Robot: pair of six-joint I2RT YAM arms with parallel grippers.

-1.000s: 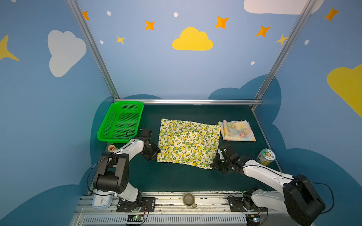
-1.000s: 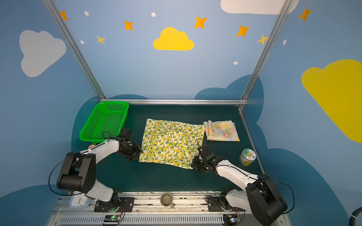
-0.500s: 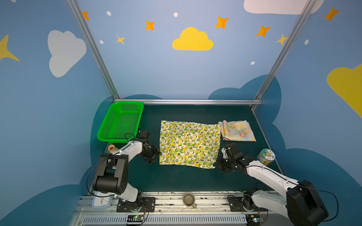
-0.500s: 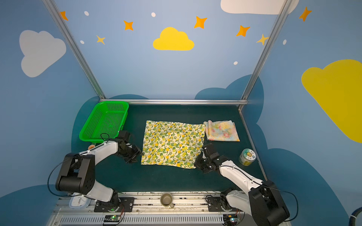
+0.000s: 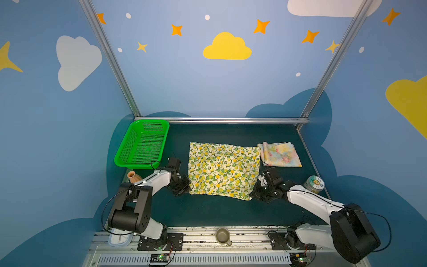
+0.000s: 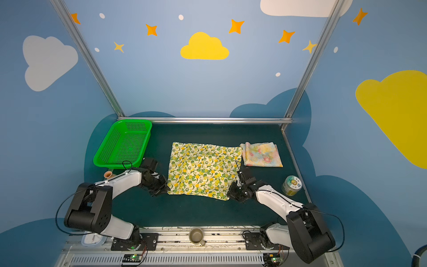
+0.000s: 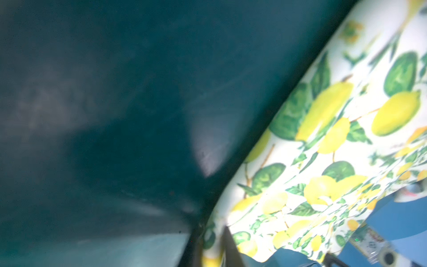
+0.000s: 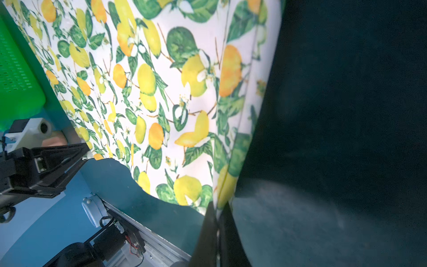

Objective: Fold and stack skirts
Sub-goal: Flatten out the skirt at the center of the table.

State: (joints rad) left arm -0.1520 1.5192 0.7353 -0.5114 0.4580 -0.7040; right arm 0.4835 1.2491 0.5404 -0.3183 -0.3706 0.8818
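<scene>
The cream lemon-print skirt (image 5: 223,170) (image 6: 203,170) lies spread flat mid-table in both top views. My left gripper (image 5: 186,188) (image 6: 166,188) is at its near left corner. In the left wrist view my left gripper (image 7: 213,245) is closing on the lemon skirt's edge (image 7: 323,161). My right gripper (image 5: 253,195) (image 6: 230,195) is at the near right corner. The right wrist view shows it (image 8: 218,215) shut on the lemon skirt's (image 8: 161,92) corner. The pale floral skirt (image 5: 280,154) (image 6: 263,154) lies folded at the back right, touching the lemon skirt's far right corner.
A green mesh basket (image 5: 142,145) stands at the back left, with a small clay vase (image 5: 133,176) just in front of it. A round tin (image 5: 313,184) sits near the right edge. On the front rail are a mug (image 5: 223,235) and a white lidded box (image 5: 119,239).
My left gripper is closing on the lemon skirt's near left corner. The right gripper stayed shut on the near right corner, and the skirt has squared up and shifted slightly right.
</scene>
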